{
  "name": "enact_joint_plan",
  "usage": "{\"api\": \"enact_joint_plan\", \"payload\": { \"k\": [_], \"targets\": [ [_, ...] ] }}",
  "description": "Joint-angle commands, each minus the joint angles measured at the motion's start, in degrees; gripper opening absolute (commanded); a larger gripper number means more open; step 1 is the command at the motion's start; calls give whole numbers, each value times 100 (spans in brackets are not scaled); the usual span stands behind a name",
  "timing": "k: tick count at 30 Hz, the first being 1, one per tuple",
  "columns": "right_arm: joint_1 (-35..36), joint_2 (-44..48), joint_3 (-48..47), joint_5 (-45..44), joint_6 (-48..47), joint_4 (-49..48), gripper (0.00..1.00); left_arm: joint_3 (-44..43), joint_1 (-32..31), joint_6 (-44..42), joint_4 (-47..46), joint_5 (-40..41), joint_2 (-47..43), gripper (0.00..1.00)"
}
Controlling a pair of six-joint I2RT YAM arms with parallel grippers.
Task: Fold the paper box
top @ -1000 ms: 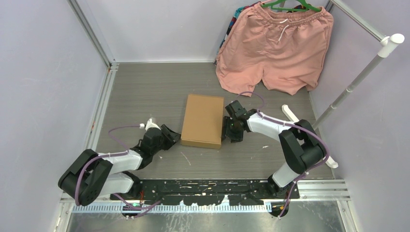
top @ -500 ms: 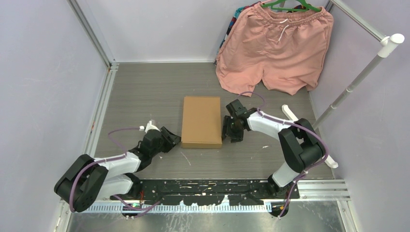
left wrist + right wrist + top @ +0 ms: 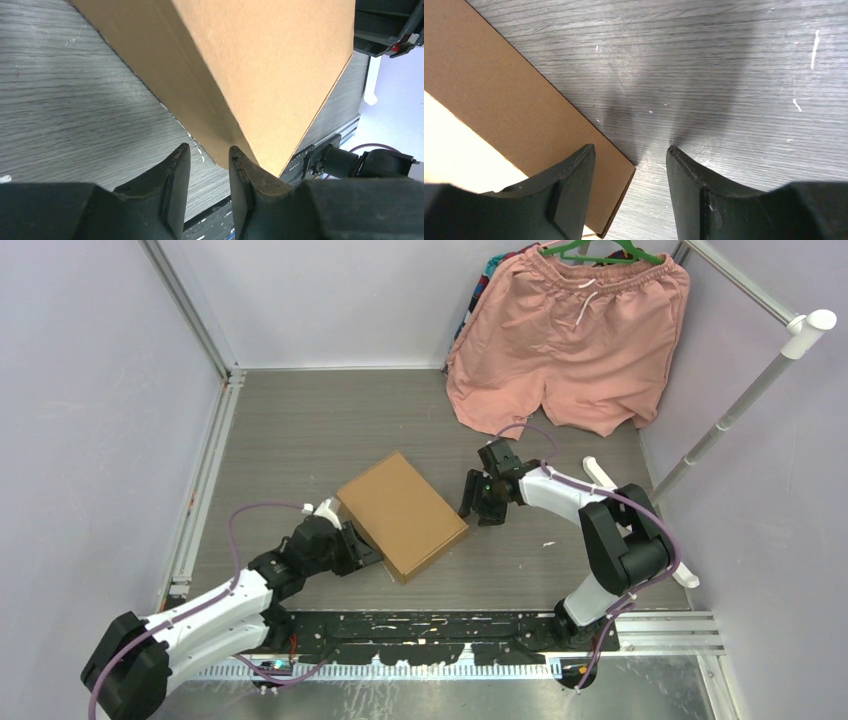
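Note:
The paper box [image 3: 402,512] is a closed, flat brown cardboard box lying askew on the grey table, its long axis running from upper left to lower right. My left gripper [image 3: 365,550] is at its near-left side. In the left wrist view this gripper [image 3: 209,150] stands open, with the box [image 3: 270,65] rising just ahead and one box corner close to the right finger [image 3: 245,170]. My right gripper [image 3: 470,508] is at the box's right corner. In the right wrist view the gripper [image 3: 630,150] is open, and the corner of the box [image 3: 499,100] lies below the gap.
Pink shorts [image 3: 570,335] hang on a green hanger at the back right. A white pole rack [image 3: 740,400] leans at the right, its foot [image 3: 600,475] on the table beside my right arm. A metal frame rail [image 3: 205,470] runs along the left edge.
The box has turned counter-clockwise from square-on to diagonal and shifted slightly left. My left arm has moved toward me to its near-left side; my right gripper has moved back a little.

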State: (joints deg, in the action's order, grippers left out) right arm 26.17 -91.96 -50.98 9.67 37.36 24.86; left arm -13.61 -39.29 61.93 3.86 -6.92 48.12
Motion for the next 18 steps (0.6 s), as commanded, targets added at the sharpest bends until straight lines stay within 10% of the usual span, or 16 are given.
{"api": "enact_joint_plan", "payload": {
  "k": [1, 7, 18],
  "targets": [
    [-3, 41, -42, 232, -97, -193, 60, -184, -9, -168, 315, -135, -50, 30],
    [-4, -3, -84, 274, -107, -197, 60, 10, -17, 6, -309, -408, 315, 1],
    [17, -27, 89, 463, 157, -573, 58, 356, -606, 521, -58, 13, -516, 3]
  ]
}}
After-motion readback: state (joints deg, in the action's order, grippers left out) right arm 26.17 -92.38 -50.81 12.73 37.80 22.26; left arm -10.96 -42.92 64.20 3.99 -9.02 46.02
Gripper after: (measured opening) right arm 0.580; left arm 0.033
